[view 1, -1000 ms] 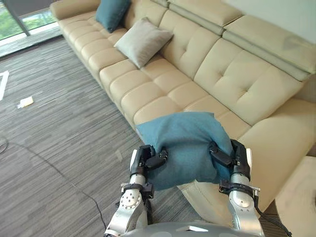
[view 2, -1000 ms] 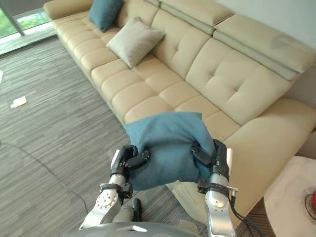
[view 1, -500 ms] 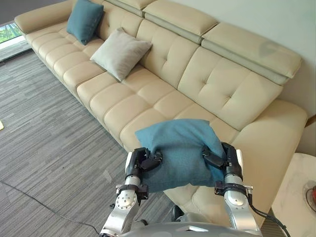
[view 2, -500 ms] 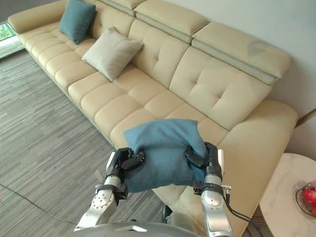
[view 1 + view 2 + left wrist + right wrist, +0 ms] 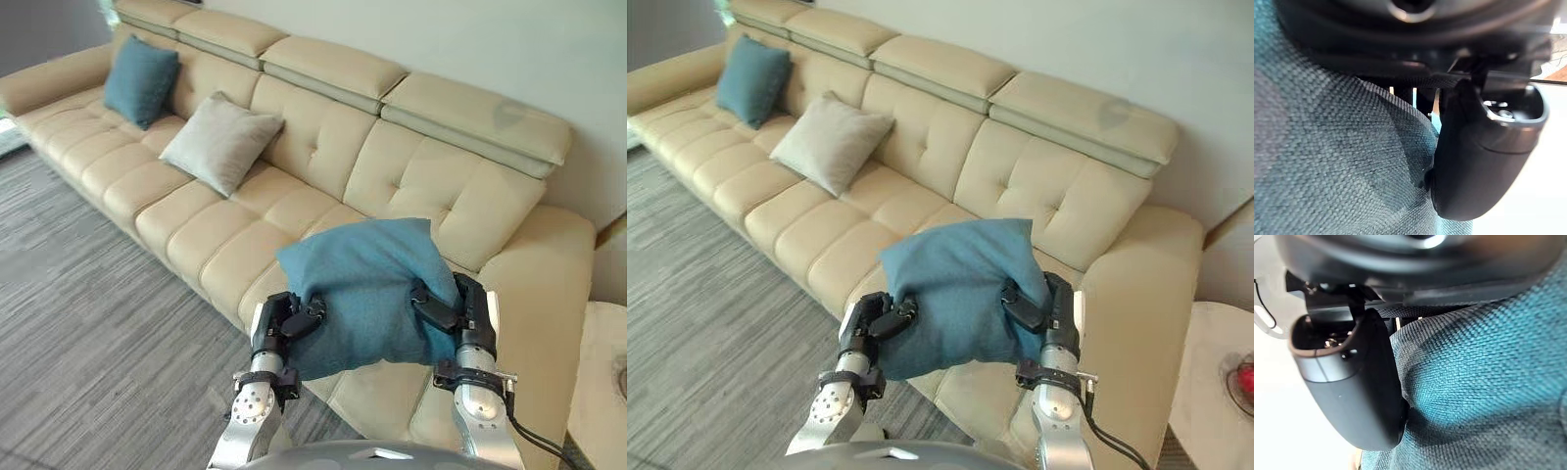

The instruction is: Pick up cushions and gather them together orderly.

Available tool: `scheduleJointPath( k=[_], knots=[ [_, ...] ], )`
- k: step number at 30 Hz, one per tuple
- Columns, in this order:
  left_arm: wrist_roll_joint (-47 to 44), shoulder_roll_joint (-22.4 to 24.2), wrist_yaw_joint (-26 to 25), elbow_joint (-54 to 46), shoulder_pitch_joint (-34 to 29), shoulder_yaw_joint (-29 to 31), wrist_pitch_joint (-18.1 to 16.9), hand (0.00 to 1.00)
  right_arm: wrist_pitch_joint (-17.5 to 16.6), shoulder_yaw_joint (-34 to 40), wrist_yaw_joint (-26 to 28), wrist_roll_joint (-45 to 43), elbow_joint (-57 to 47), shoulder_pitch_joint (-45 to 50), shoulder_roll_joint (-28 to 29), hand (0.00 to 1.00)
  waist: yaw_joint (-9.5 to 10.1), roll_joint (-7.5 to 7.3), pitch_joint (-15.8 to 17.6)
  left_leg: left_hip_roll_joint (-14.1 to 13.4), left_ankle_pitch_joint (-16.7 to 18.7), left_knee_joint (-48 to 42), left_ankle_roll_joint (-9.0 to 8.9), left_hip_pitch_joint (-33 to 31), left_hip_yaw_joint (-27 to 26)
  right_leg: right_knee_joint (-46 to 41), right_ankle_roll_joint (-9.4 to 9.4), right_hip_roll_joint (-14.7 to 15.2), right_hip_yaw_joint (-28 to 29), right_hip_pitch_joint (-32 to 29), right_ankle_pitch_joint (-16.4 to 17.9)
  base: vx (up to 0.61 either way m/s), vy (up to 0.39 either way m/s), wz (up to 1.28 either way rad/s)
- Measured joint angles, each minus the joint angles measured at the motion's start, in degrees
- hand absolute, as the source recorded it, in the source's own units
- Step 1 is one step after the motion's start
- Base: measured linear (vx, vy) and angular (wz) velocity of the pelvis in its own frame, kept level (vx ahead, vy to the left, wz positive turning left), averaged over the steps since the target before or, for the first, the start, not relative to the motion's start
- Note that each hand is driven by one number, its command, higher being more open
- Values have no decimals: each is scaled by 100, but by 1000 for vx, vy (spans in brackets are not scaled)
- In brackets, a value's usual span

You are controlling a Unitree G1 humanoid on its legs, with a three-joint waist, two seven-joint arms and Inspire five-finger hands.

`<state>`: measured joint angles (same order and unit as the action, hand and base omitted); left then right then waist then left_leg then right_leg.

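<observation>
Carry step: held teal cushion (image 5: 367, 294) hangs over the sofa (image 5: 441, 186) front edge near its right armrest, left hand (image 5: 281, 323) and right hand (image 5: 466, 309) each clenched on one side. Next likely needs lowering onto the seat near the right armrest. Long axis runs hand to hand, far edge tipped up toward the backrest

Cam panned; teal cushion (image 5: 367, 289) lifted slightly.

Lounge, likely; long cream sofa (image 5: 411, 176)
</observation>
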<state>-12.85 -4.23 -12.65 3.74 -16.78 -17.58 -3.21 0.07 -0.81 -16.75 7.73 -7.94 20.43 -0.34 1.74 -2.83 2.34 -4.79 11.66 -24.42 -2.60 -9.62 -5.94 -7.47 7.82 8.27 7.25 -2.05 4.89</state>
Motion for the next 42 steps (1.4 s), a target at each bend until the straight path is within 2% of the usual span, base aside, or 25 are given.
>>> scheduleJointPath(
  k=[3, 5, 7, 10, 11, 13, 15, 17, 19, 20, 22, 23, 24, 25, 26, 27, 29, 30, 31, 32, 33, 34, 35, 38, 42],
  knots=[
    [0, -31, 0, 0, 8, 0, -4, 0, 0, -1, 13, 0, 38, -13, 17, 0, 5, 6, -7, 118, 72, 101, 97, 148, -195, 9, 55, 117, 225, -96, -98, 73, 206, -59],
    [-1, -106, -9, 2, 18, 2, -7, 0, -2, -10, 31, 0, 248, -193, 50, 0, 13, 0, -5, 170, 118, 337, 152, 299, -569, -214, 44, 127, 407, -426, -203, 16, 212, -115],
    [-5, -116, -63, 33, 24, 16, -7, 0, -3, -5, 25, 1, 702, -508, 9, 0, 38, -27, 5, 183, 79, 787, 215, 548, -1086, -327, -89, 165, -97, -746, -378, -14, 138, -130],
    [-5, -116, -71, 238, 22, 58, -5, 0, -3, -19, 54, 0, 1133, -609, -75, 0, -42, -23, 15, 216, 58, 976, 241, 770, -1446, -344, -135, 191, -654, -860, -395, -18, 59, -83],
    [-5, -117, -71, 274, 26, 65, -4, 0, -3, -22, 56, -1, 1208, -609, -82, 0, -84, -14, 13, 222, 56, 1006, 244, 776, -1450, -327, -138, 191, -706, -873, -395, 9, 10, -34],
    [-4, -115, -50, 330, 55, 70, 19, 0, -3, -6, 55, -8, 1555, -609, -129, 0, -357, 5, 27, 254, -71, 1142, 261, 741, -1289, -121, -237, 155, -845, -802, -473, 17, -26, 4],
    [-3, -113, -9, 335, 58, 56, 44, 0, 1, -6, 56, -69, 1697, -585, -183, 0, -388, 24, 43, 235, -150, 1218, 264, 787, -1090, -8, -254, 115, -895, -700, -505, 25, -89, 8],
    [-2, -80, 28, 335, 53, 51, 88, 0, 5, 7, 56, -115, 1697, -527, -199, 0, -380, 101, 94, 142, -159, 1201, 260, 875, -1034, 44, -221, 44, -981, -551, -526, 10, -105, 7],
    [-2, -64, 47, 307, 52, 60, 91, 0, 5, 5, 55, -131, 1508, -406, -179, 0, -310, 201, 241, -58, -114, 600, 187, 803, -992, 44, -312, -43, -1053, -323, -457, -13, -144, 6],
    [-3, -38, 54, 267, 19, 63, 91, 0, 5, -2, 54, -149, 1305, -284, -179, 0, -240, 273, 293, -204, -44, 119, 82, 687, -903, 43, -366, -110, -1073, -228, -359, -54, -106, -6],
    [-4, 30, 64, 74, -122, 125, 91, 0, 5, -55, 58, -182, 887, -81, -187, 0, -136, 386, 285, -466, -26, -790, 39, 389, -773, 18, -420, -228, -1040, -118, -236, -37, -61, -15],
    [-5, 111, 114, -139, -244, 229, 90, 0, 5, -89, 62, -181, 631, -51, -185, 0, -125, 364, 310, -597, -147, -1374, 98, 116, -615, 15, -452, -260, -995, -56, -215, 21, -2, -20],
    [-7, 161, 147, -204, -256, 249, 88, 0, 5, -85, 56, -181, 503, -53, -186, 0, -76, 334, 306, -579, -39, -1468, 165, -15, -548, -17, -461, -233, -901, -79, -201, 44, 38, -39],
    [-10, 214, 172, -313, -255, 248, 83, 0, 0, -74, 20, -180, 344, -101, -188, 0, -8, 282, 312, -519, 282, -1187, 224, -68, -445, -99, -481, -179, -735, -164, -195, 44, 56, -41],
    [-10, 227, 173, -352, -253, 248, 78, 0, -8, -69, 12, -180, 307, -132, -189, 0, 8, 265, 313, -498, 342, -994, 236, -85, -351, -122, -474, -154, -675, -196, -185, 61, 99, -48],
    [-10, 235, 176, -398, -235, 247, 68, 0, -14, -63, -20, -181, 303, -227, -191, 0, 14, 228, 323, -473, 380, -459, 220, -126, 29, -127, -449, -99, -562, -215, -169, 65, 131, -42],
    [-11, 232, 174, -413, -233, 245, 68, 0, -13, -60, -25, -179, 315, -283, -211, 0, 38, 210, 297, -470, 259, 290, 49, -126, 519, -174, -357, -41, -413, -297, -121, 75, 181, -43],
    [-11, 234, 172, -407, -239, 229, 70, 0, -12, -55, -26, -177, 340, -310, -244, 0, 47, 282, 255, -496, 74, 735, -52, -72, 704, -177, -241, -45, -338, -331, -111, 91, 259, -52],
    [-10, 231, 171, -359, -245, 217, 70, 0, -10, -53, -25, -177, 456, -351, -284, 0, 60, 375, 195, -510, -497, 934, -419, 12, 700, -116, -105, -65, -231, -335, -125, 147, 366, -71],
    [-10, 122, 142, -290, -248, 222, 73, 0, 11, -65, 6, -176, 664, -369, -225, 0, 56, 230, 137, -367, -483, 829, -466, 49, 500, 96, -48, 101, -86, -244, -184, 188, 381, -59],
    [-10, 83, 134, -283, -248, 225, 73, 0, 18, -74, 9, -177, 692, -357, -182, 0, 56, 189, 115, -344, -463, 811, -433, 37, 459, 110, -29, 174, -69, -221, -196, 179, 305, -51],
    [-9, -24, 107, -238, -232, 228, 72, 0, 32, -95, 12, -157, 777, -357, -77, 0, 43, 58, 79, -211, -423, 766, -362, 58, 271, 62, 66, 341, -82, -312, -255, 138, 202, -35],
    [-10, -80, 94, -170, -229, 227, 72, 0, 60, -94, 32, -145, 793, -357, -29, 0, 37, 21, 63, -115, -400, 769, -324, 99, 177, 76, 81, 435, -93, -323, -268, 145, 206, -38],
    [-9, -139, 93, -16, -196, 226, 72, 0, 61, -98, 101, -104, 1049, -429, -45, 0, -26, 8, 54, 94, -385, 903, -295, 235, 29, 229, 213, 612, -92, -285, -394, 128, 165, -22],
    [-7, -294, 95, 84, -129, 160, 72, 0, 61, -97, 126, -100, 1559, -602, -106, 0, -55, 29, 42, 57, -404, 1108, -293, 252, 37, 477, 248, 560, -94, -310, -449, 53, 14, -13]
  ],
)
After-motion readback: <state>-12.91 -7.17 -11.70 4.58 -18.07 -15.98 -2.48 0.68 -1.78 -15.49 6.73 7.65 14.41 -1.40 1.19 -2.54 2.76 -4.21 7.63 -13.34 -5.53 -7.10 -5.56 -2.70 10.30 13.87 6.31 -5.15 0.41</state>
